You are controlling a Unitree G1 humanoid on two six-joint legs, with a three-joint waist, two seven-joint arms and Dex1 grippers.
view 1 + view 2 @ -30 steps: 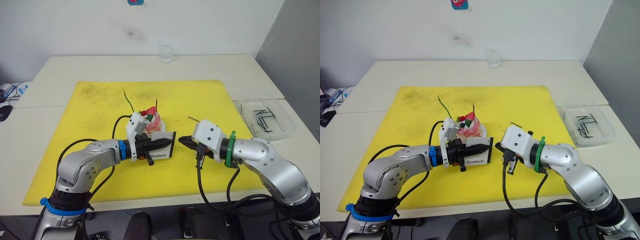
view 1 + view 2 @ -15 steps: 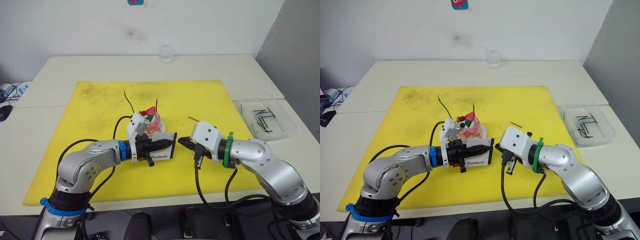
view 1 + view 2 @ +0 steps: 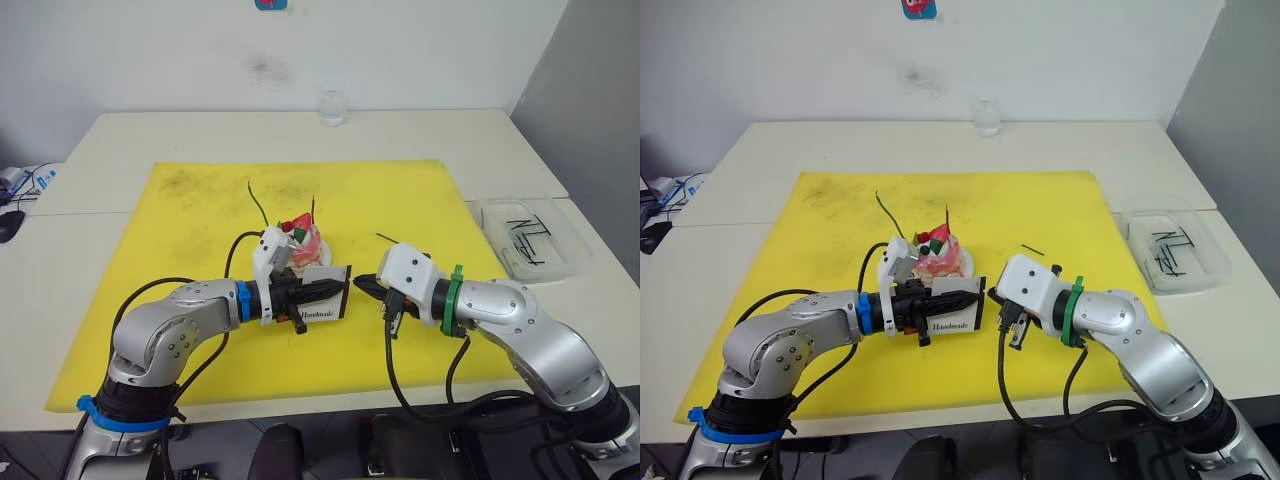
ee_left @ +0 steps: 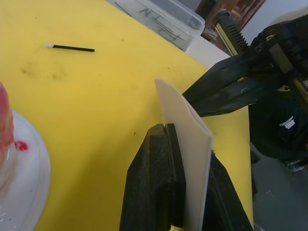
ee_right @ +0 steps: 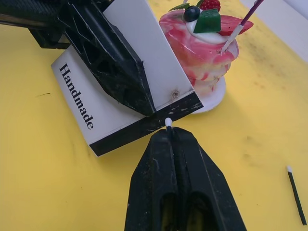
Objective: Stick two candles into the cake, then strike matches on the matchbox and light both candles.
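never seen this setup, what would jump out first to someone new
At the middle of the yellow mat, the left gripper holds the matchbox upright while the right gripper presses a white-tipped match against its black strip. Just behind them stands the cake with both candles stuck in.

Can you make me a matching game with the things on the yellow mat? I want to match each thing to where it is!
Things:
1. matchbox
2. match with the white tip
3. loose match
4. red candle

Places:
A. lying flat on the yellow mat
B. stuck in the cake
C. pinched in the left gripper
D. pinched in the right gripper, tip at the box's black strip

Pairs: 1-C, 2-D, 3-A, 4-B
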